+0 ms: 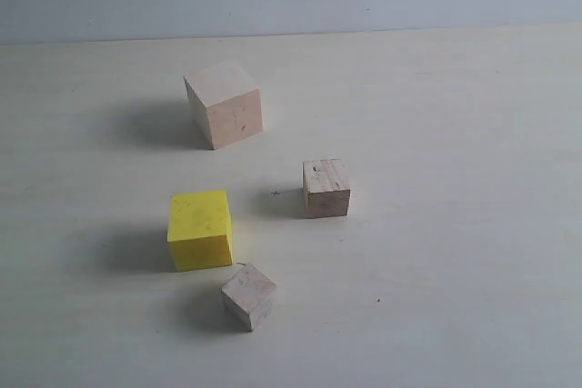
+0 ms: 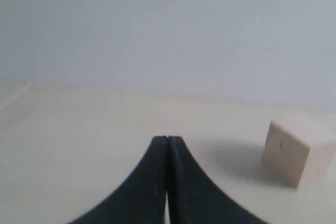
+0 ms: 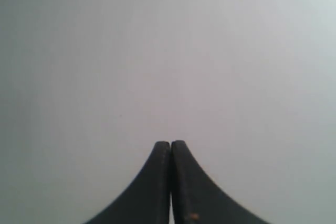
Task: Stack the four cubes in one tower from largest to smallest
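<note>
Left pincer (image 2: 167, 141) and right pincer (image 3: 170, 144) closed and empty; a pale cube (image 2: 294, 150) sits loose ahead of the left pincer, stacking apparently not yet begun.

Exterior view of the desk (image 1: 455, 224), each piece resting directly on its surface. The largest cube (image 1: 224, 104) stood farthest back, left of centre. The second-largest cube (image 1: 200, 229) lay in front of it and slightly further left, well apart from it. The third cube (image 1: 326, 187) stood to the right of both — between them in depth, and apart from each. The smallest cube (image 1: 248, 296) lay nearest the camera, in front and to the right of the second-largest cube — just beside its near right corner — and in front and left of the third cube.
</note>
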You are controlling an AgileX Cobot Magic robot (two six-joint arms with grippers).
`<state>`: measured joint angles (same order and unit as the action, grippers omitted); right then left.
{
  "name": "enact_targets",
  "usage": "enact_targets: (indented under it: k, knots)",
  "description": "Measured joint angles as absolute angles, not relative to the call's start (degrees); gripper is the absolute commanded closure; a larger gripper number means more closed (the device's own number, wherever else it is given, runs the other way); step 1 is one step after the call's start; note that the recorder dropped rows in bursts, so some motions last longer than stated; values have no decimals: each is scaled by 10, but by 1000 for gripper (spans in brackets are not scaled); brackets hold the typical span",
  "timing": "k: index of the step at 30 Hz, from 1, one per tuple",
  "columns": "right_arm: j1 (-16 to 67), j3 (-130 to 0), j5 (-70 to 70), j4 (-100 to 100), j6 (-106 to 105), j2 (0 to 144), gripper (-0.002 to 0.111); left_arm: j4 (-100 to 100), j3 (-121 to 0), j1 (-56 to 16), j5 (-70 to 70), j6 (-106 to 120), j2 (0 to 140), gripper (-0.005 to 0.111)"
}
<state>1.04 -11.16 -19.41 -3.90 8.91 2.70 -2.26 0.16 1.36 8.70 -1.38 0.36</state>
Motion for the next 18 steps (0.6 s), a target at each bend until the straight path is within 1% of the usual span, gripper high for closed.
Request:
enact_targets:
  k: [3, 5, 7, 12, 14, 18]
  knots:
    - [40, -169, -193, -57, 94, 75, 108, -23, 2, 14, -71, -14, 4, 107]
    - [87, -220, -155, -59, 96, 136, 108, -23, 2, 14, -195, -14, 3, 107]
    - [122, -250, -107, -61, 96, 179, 108, -23, 2, 14, -232, -14, 3, 107]
    - [182, -279, 10, -61, 96, 256, 108, -23, 2, 14, -251, -47, 3, 107]
    - [205, -280, 30, -61, 96, 280, 108, -9, -13, 14, -202, -80, 3, 107]
    - [234, -280, 34, -61, 81, 306, 108, 60, -89, 14, -86, -116, 28, 107]
